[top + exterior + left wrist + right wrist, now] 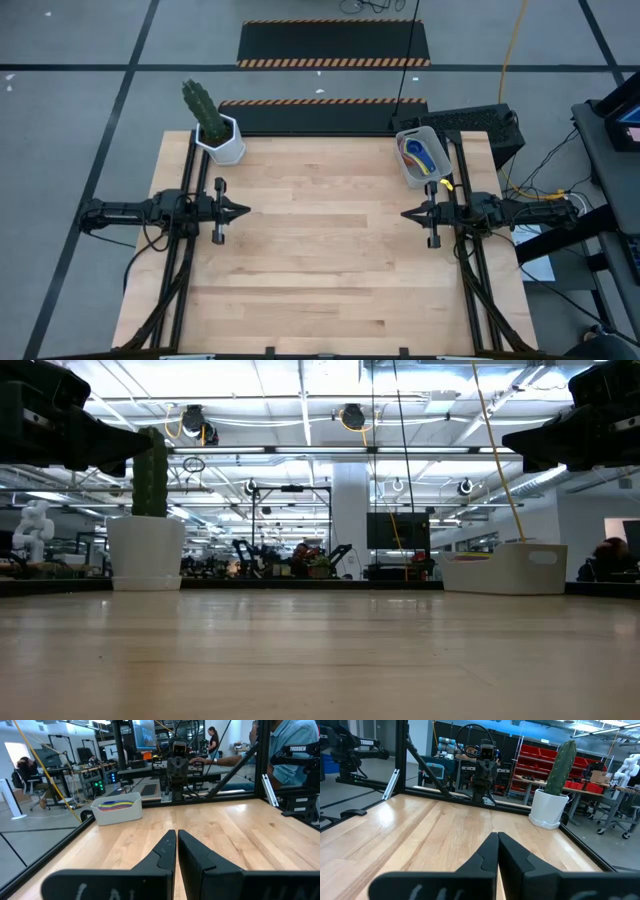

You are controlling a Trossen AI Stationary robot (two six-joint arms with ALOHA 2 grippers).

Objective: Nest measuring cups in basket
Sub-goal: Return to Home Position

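The pale grey basket (421,157) stands on its base at the table's far right corner and shows too in the low view (503,568) and the left wrist view (117,809). The measuring cups (423,155) lie stacked inside it; blue, yellow, red and orange rims show (118,805). My left gripper (246,211) waits shut at the table's left edge, fingers level and pointing right (176,839). My right gripper (404,213) waits shut at the right edge, just near of the basket, pointing left (498,841). Neither touches anything.
A white hexagonal pot with a green cactus (217,130) stands at the far left corner (551,795). Black frame rails (190,260) run along the left and right table edges. People sit at desks beyond the table (280,745).
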